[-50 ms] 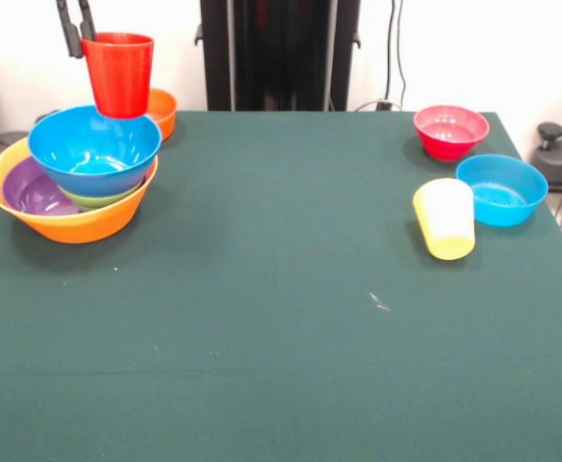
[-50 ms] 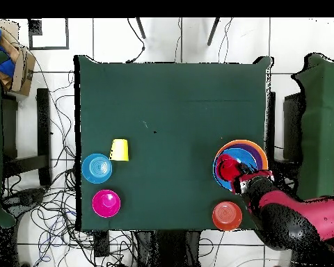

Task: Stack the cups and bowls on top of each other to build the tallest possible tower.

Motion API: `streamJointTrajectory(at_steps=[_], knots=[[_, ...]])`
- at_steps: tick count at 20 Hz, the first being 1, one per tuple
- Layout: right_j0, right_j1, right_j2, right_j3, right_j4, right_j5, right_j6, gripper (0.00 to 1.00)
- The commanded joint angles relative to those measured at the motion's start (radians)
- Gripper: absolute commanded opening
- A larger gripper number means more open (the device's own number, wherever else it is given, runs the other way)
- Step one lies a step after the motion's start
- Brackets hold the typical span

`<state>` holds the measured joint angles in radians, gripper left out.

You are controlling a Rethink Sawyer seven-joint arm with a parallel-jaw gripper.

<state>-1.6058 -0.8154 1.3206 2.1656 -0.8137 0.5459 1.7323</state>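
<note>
Front view: the green table (image 1: 281, 318) carries everything, and places below are given from the tower (image 1: 79, 183) at its left edge. That tower has a large yellow-orange bowl (image 1: 69, 223) as its base; a purple bowl (image 1: 33, 188) lies inside it, a green bowl (image 1: 98, 198) shows only as a rim above that, and a blue bowl (image 1: 93, 151) sits on top, tilted a little.

The robot arm (image 2: 295, 221), red and black, shows best from overhead, reaching to the tower from the table's edge. Its gripper (image 1: 76, 24) hangs over the tower's middle, dark fingers (image 1: 69, 29) clamped on the rim of the red cup (image 1: 120, 73), which is upright with its base over the inside of the blue bowl; I cannot tell whether it touches.

Just behind the tower an orange bowl (image 1: 162, 108) stands on the table. Well apart from the tower, across the table, are a second blue bowl (image 1: 501, 190), a pink-red bowl (image 1: 450, 131) beyond it, and a yellow cup (image 1: 445, 219) lying on its side just beside that blue bowl.
</note>
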Motion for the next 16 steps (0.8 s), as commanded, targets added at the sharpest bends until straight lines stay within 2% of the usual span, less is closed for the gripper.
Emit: streamJointTrajectory(at_steps=[1, 6, 9, 13, 16], knots=[[0.076, -0.002, -0.030, 0.072, -0.061, -0.059, -0.067, 0.00], [0.104, 0.018, -0.059, 0.067, -0.084, -0.084, -0.058, 0.00], [0.093, 0.061, -0.064, 0.033, -0.081, -0.056, -0.128, 0.00], [0.076, 0.142, -0.074, -0.055, -0.088, 0.009, -0.279, 0.00], [0.077, 0.186, -0.084, -0.102, -0.086, 0.042, -0.337, 0.00]])
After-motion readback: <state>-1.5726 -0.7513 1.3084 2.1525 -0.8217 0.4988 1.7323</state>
